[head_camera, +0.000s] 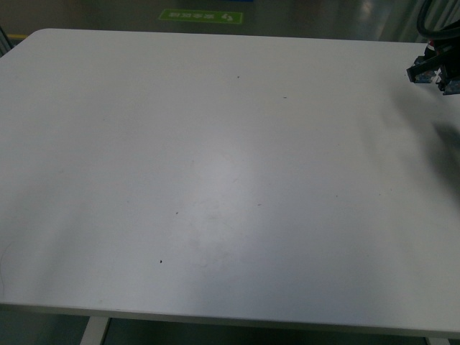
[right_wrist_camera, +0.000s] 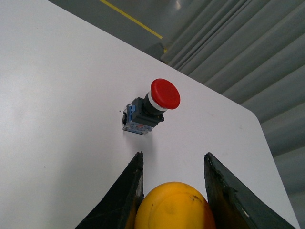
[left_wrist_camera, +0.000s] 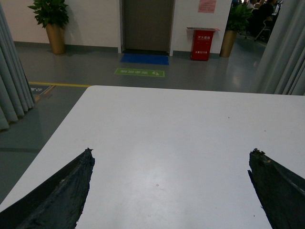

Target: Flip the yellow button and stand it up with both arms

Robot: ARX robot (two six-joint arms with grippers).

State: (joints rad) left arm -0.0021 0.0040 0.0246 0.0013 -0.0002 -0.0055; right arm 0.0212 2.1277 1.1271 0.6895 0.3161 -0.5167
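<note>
In the right wrist view the yellow button [right_wrist_camera: 171, 206] shows its round orange-yellow cap between my right gripper's [right_wrist_camera: 174, 160] two dark fingers, which are shut on it above the white table [right_wrist_camera: 57, 95]. Its black-and-blue block is hidden in that view. In the front view part of a dark arm [head_camera: 437, 68] shows at the far right edge; the button's block is visible beside it. My left gripper [left_wrist_camera: 171, 152] is open and empty, its two dark fingers [left_wrist_camera: 62, 191] spread wide over bare tabletop well short of the table's far left corner.
A similar switch with a red cap [right_wrist_camera: 151, 107] stands upright on the table beyond my right gripper, near the table's rounded corner. Grey curtains [right_wrist_camera: 248, 47] hang past that edge. The floor, a green floor mark [left_wrist_camera: 139, 72] and a red bin [left_wrist_camera: 201, 44] lie beyond the table.
</note>
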